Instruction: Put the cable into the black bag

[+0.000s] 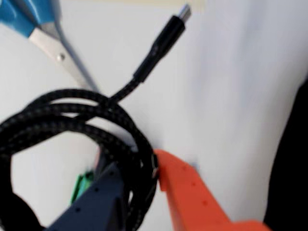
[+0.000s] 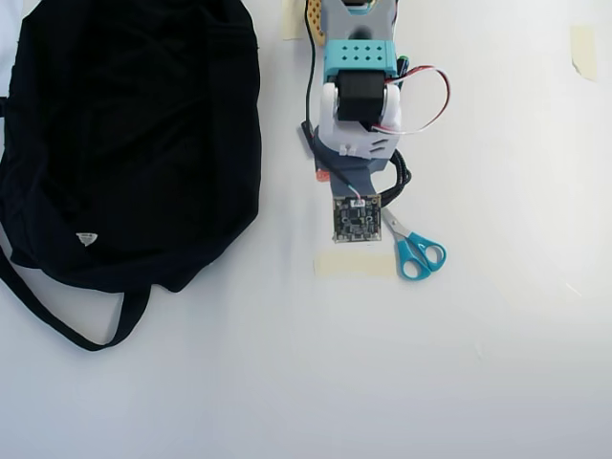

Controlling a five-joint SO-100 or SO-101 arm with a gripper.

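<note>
- Lying flat on the table (image 2: pixel 497 363), the black bag (image 2: pixel 124 143) is much the biggest thing in the overhead view; it is soft, slumped fabric, so its mouth will likely sag instead of standing open, and I cannot tell where that mouth is.
- Standing well apart from the bag, to its right in the overhead view, the arm hides most of the cable (image 1: pixel 72 120); only a dark loop of it shows at the arm's right side.
- Looking light and limp, the cable is a braided cord in a loose coil, so it will probably droop and swing when carried; the bunched strands give the best hold, not the stiff plug end (image 1: pixel 166 41).
- Closing on that bunch in the wrist view, the gripper (image 1: pixel 139 178) has its orange and dark fingers nearly together, clamped on several turns of the coil.
- Sitting far from the bag, beyond the arm, blue-handled scissors (image 2: pixel 413 249) lie beside the coil.
</note>
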